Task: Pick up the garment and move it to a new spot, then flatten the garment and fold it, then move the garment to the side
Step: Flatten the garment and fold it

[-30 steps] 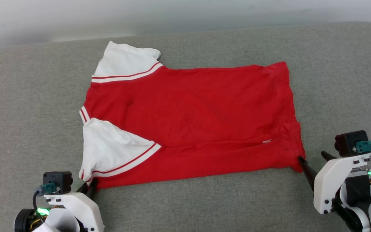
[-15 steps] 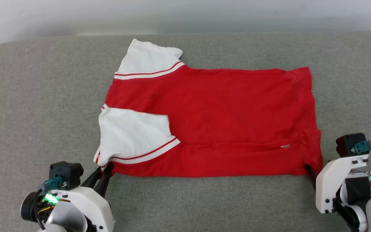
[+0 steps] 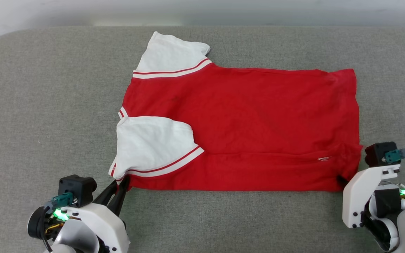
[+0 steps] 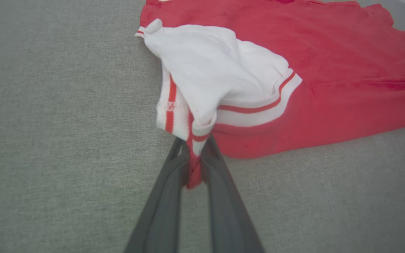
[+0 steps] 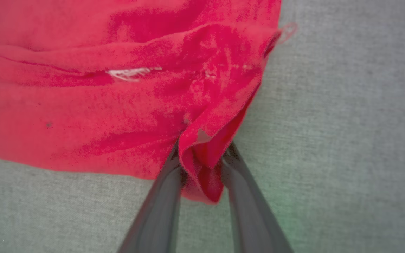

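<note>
Gripping the red jersey (image 3: 251, 123), flat on the grey cushion (image 3: 47, 105), at both near corners: left gripper (image 4: 195, 147) clamped on sleeve; right gripper (image 5: 202, 154), open moments ago, now pinching hem. Pulling the jersey closer seems next.

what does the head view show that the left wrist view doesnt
Head view: the whole shirt spread flat, its far white sleeve, and the right gripper at the near hem corner.
Left wrist view: a close look at the striped cuff pinched between the fingers of the left gripper.
Both: the shirt's red body, the near white sleeve folded over it, and the grey cushion underneath.
</note>
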